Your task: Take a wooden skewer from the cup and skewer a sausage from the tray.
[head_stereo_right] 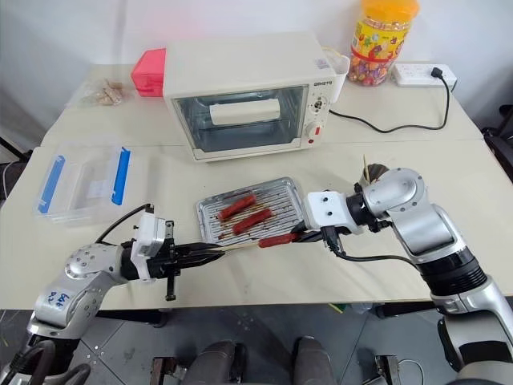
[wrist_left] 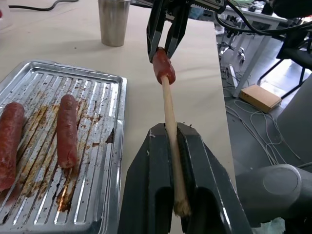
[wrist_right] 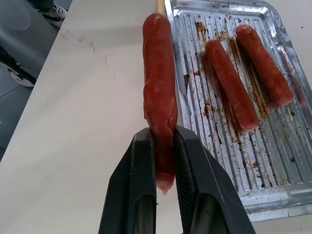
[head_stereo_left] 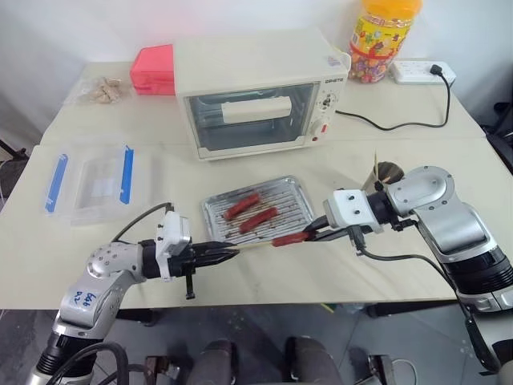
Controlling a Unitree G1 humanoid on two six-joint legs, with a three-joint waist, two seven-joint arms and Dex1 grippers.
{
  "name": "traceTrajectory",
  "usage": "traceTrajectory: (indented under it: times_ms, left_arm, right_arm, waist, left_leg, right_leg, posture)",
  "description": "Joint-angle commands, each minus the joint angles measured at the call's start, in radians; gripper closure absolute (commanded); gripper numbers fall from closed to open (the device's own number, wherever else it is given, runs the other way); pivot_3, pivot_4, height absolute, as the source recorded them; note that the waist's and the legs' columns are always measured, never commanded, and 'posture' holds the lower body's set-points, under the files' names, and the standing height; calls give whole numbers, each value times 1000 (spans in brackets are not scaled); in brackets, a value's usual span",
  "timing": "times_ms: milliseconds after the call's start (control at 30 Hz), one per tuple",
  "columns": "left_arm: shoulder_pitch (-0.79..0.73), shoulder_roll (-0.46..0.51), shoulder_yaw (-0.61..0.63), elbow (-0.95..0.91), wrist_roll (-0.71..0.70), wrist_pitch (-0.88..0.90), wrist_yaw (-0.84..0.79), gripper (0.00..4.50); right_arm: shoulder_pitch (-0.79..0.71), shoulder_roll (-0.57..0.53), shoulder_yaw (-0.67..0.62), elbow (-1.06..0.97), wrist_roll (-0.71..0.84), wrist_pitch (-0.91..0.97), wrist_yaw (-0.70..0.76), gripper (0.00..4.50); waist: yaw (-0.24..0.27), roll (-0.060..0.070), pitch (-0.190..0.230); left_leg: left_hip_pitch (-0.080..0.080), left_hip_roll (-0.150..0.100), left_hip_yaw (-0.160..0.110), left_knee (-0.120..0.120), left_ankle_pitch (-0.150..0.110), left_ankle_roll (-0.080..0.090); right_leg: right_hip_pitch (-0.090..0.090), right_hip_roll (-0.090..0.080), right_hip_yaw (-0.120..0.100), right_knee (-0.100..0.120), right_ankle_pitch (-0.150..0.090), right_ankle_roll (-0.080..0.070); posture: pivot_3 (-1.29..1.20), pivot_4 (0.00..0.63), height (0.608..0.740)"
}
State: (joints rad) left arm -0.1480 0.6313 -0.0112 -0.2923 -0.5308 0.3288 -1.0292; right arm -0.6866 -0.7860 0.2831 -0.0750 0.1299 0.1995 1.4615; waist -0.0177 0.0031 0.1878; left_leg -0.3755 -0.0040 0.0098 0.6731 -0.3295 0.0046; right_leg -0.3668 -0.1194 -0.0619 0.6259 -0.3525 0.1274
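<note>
We see the left gripper (head_stereo_right: 210,255) clamped tight on a thin, pale wooden skewer (wrist_left: 170,122), its two matte black fingers (wrist_left: 146,195) pressing the round stick between them so it runs level toward the right arm. The skewer's far end is buried in the end of a glossy reddish-brown sausage (wrist_right: 159,97), a short, smooth cylinder with rounded tips. The right gripper (wrist_right: 163,178) pinches that sausage near its other end, its jaws narrowed onto the soft casing from both sides. Skewer and sausage are held in the air just off the tray's front edge, above the pale tabletop (head_stereo_left: 321,273).

The tray (head_stereo_left: 298,191) is a shallow, silvery metal rectangle with rounded corners and a ribbed grill surface streaked with brown grease. Two more sausages (head_stereo_left: 242,206) (head_stereo_left: 259,219) lie on it side by side, angled alike and close together.

Behind the right arm stands the cup (wrist_left: 113,22), a plain dull-metal cylinder, with pale skewer tips (head_stereo_right: 365,170) sticking up from it.

Farther back sits a cream toaster oven (head_stereo_left: 256,92) with a glass door, beside a pink box (head_stereo_left: 152,70), a candy jar with an orange lid (head_stereo_left: 383,40) and a white power strip (head_stereo_left: 422,72). A clear plastic box with blue clips (head_stereo_left: 90,183) lies to the robot's left.
</note>
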Motion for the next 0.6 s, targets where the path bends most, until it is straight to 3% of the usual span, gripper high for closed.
traceTrajectory:
  times_ms: [33, 600]
  left_arm:
    - [-42, -32, -81, -13, 20, 1, -21, 4500]
    - [-162, -183, -155, 44, 108, 31, 27, 4500]
  right_arm:
    - [-32, 42, 19, -88, 31, 2, -3, 4067]
    - [-27, 88, 16, -150, 29, 90, -21, 4067]
  waist:
    - [2, 0, 0]
    - [16, 0, 0]
  left_leg:
    - [0, 0, 0, 0, 0, 0]
    - [-2, 0, 0, 4, 0, 0]
  right_leg:
    - [0, 0, 0, 0, 0, 0]
    - [0, 1, 0, 1, 0, 0]
  posture:
    - [0, 150, 740]
    - [0, 150, 740]
